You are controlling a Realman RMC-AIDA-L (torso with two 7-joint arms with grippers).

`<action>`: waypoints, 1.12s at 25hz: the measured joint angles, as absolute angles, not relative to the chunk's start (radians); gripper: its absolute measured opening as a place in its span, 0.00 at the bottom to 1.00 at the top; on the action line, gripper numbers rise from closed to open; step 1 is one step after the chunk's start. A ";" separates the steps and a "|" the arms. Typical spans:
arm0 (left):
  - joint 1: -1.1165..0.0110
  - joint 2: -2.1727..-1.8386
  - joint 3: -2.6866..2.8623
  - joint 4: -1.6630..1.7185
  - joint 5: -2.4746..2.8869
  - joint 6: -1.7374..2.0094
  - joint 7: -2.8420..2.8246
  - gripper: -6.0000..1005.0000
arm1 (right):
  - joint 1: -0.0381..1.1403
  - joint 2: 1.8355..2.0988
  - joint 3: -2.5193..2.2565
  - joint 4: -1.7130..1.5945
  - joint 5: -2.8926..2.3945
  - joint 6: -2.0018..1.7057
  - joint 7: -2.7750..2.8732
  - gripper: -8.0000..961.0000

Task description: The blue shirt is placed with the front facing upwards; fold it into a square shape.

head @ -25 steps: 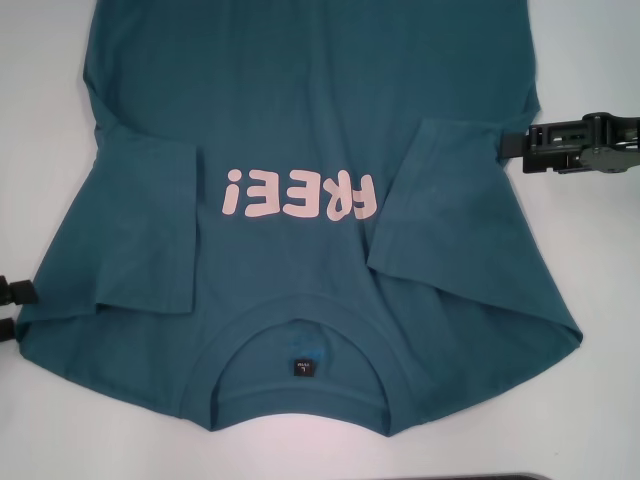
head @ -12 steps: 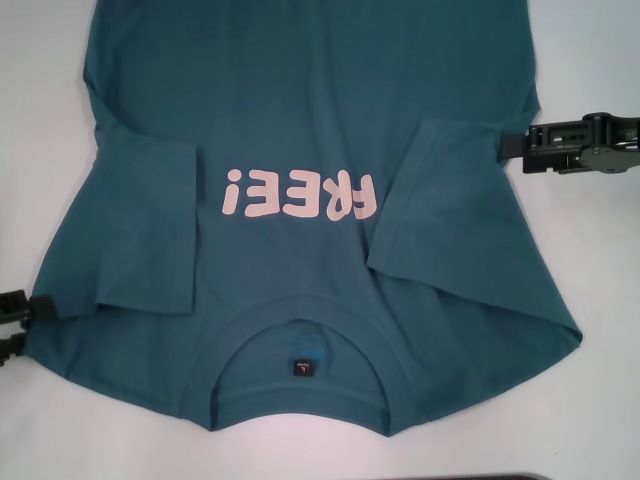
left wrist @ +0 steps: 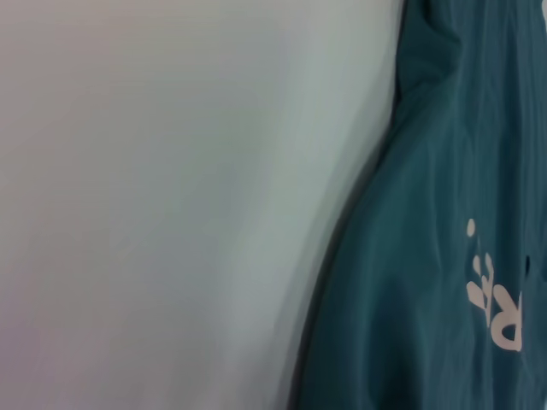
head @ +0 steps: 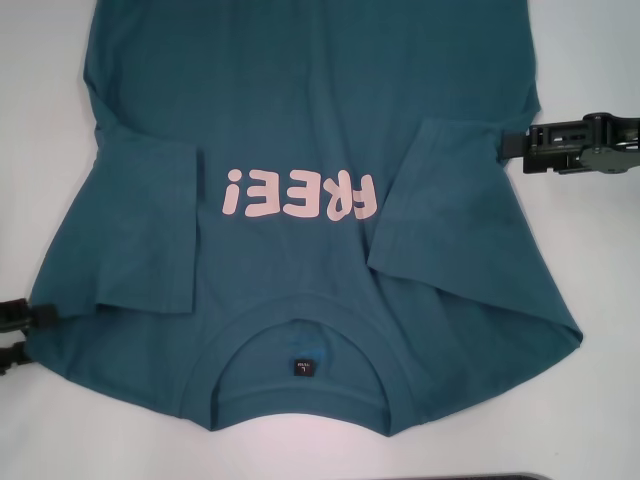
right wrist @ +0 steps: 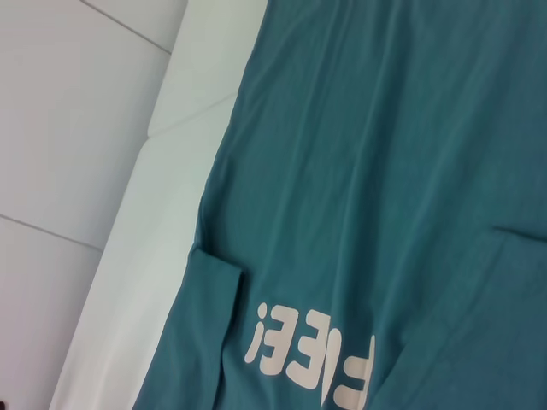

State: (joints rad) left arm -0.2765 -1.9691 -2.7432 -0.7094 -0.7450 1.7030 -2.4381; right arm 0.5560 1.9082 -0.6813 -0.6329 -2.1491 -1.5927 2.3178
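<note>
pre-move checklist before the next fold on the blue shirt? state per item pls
1. Blue shirt front up, FREE! print showing: ok.
2. Both sleeves folded in over the body, left sleeve, right sleeve: ok.
3. Left hand at the shirt's left edge near the shoulder: ok; whether it grips cloth: cannot tell.
4. Right hand at the shirt's right edge beside the folded sleeve: ok; grip: cannot tell.
5. Collar flat, neck label visible: ok.
6. Shirt folded to a square: not ok, body is full length.
</note>
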 joint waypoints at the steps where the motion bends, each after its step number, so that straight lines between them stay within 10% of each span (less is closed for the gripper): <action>1: -0.280 -1.973 -2.741 -0.710 -0.745 1.702 -2.438 0.73 | 0.556 1.908 -0.680 -0.632 -2.149 -1.593 2.318 0.82; 12: -0.307 -2.002 -2.736 -0.768 -0.721 1.701 -2.479 0.73 | 0.556 1.908 -0.667 -0.631 -2.148 -1.599 2.318 0.82; 28: -0.314 -2.017 -2.701 -0.808 -0.693 1.705 -2.506 0.17 | 0.554 1.902 -0.653 -0.628 -2.153 -1.604 2.323 0.82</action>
State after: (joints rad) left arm -0.3137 -2.0168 -2.7012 -0.8085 -0.6932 1.7053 -2.5057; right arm 0.5535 1.9017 -0.6529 -0.6276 -2.1528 -1.6043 2.3232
